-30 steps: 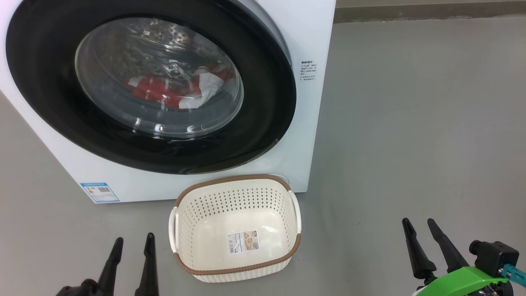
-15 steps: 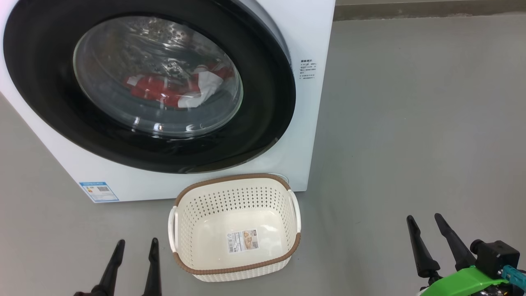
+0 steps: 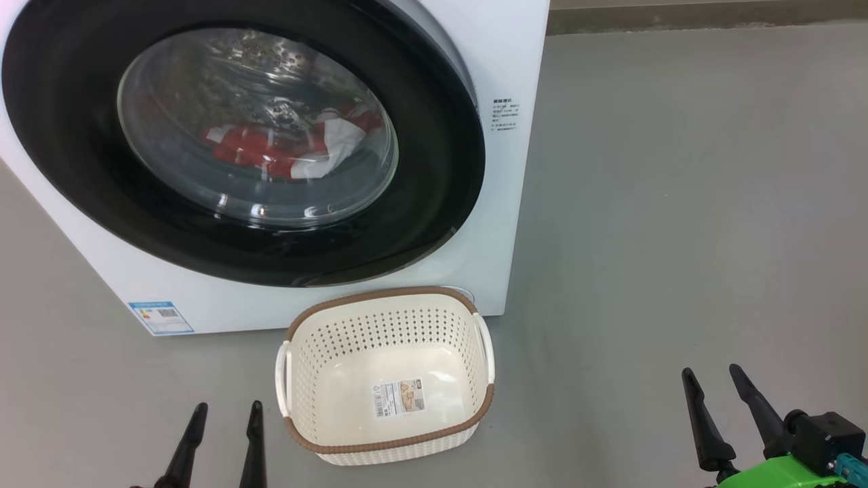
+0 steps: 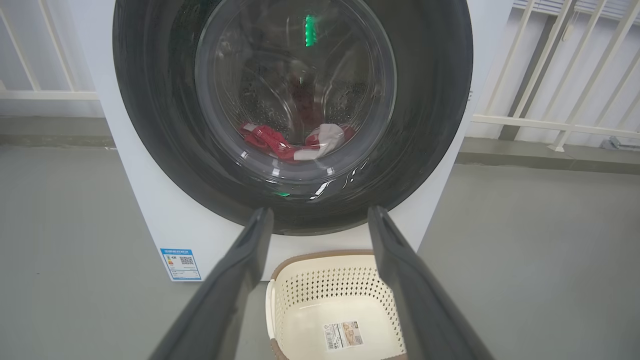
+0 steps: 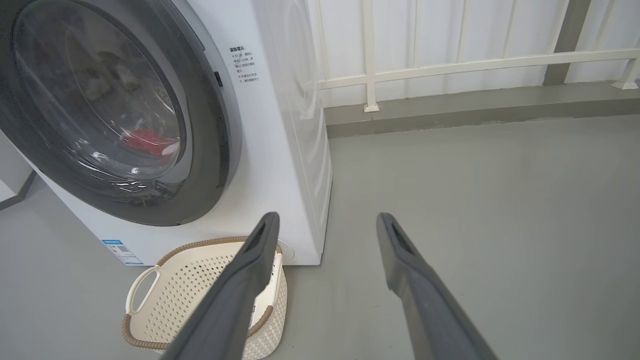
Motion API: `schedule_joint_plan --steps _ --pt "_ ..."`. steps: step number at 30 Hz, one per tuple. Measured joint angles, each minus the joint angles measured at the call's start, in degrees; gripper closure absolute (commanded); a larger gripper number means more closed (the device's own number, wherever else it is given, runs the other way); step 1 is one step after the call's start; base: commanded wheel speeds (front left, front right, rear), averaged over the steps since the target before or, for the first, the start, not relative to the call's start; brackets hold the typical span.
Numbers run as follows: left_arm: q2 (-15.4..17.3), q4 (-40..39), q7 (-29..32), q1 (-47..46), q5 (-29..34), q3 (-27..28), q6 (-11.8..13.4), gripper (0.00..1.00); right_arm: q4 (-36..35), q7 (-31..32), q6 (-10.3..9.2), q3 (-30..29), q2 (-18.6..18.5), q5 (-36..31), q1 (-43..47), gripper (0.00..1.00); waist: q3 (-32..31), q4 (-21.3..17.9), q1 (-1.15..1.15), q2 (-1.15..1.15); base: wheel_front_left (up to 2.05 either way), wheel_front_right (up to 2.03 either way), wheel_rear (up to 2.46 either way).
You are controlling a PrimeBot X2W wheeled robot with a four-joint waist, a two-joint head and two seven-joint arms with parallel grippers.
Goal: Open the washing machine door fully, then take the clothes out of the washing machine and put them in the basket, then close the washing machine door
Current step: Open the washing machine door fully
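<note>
One washing machine [image 3: 505, 203], door [image 3: 434, 169] closed, red clothes [image 3: 271, 146] inside, one basket [image 3: 380, 295] in front, left gripper [image 3: 228, 404] and right gripper [image 3: 711, 369] wide open, empty.

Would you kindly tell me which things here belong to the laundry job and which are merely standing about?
Part of the job:
washing machine
its door, shut
red and white clothes behind the glass
basket, empty, on the floor in front of the machine

Just there:
white railing behind
blue sticker on the machine's front
paper label in the basket
</note>
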Motion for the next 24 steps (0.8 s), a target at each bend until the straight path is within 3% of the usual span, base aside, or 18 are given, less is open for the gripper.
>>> schedule_joint_plan --steps 11,12,13,14,20,24 --pt "0.0 0.7 0.0 0.0 0.0 0.1 -0.6 0.00 -1.4 0.0 0.00 -0.2 1.2 -0.3 0.0 0.00 0.4 0.1 0.00 0.00 0.00 0.00 0.00" --pt "0.0 0.7 0.0 -0.1 0.0 0.0 -0.6 0.00 -1.7 0.0 0.00 -0.1 1.3 -0.1 -0.1 0.39 0.4 0.2 0.00 0.00 0.00 0.00 0.00" --pt "0.0 0.7 0.0 -0.1 0.0 0.0 -0.6 0.00 -1.9 0.0 0.00 0.0 1.4 0.3 -0.3 0.66 0.5 0.3 0.00 0.00 0.00 0.00 0.00" --pt "0.0 0.7 0.0 -0.1 0.0 -0.1 -0.6 0.00 -2.2 0.0 0.00 0.2 1.5 0.6 -0.6 1.00 0.6 0.3 0.00 0.00 0.00 0.00 0.00" --pt "0.0 0.4 0.0 -0.4 -0.6 -1.1 -0.5 0.00 -3.3 0.0 0.00 1.6 1.7 5.8 -6.4 1.00 1.5 1.1 0.00 0.00 0.00 0.00 0.00" --pt "0.0 0.3 0.0 -0.8 -1.1 -2.2 -0.4 0.00 -3.3 0.0 0.00 2.4 1.8 13.4 -13.5 1.00 2.7 1.9 0.00 0.00 0.00 0.00 0.00"
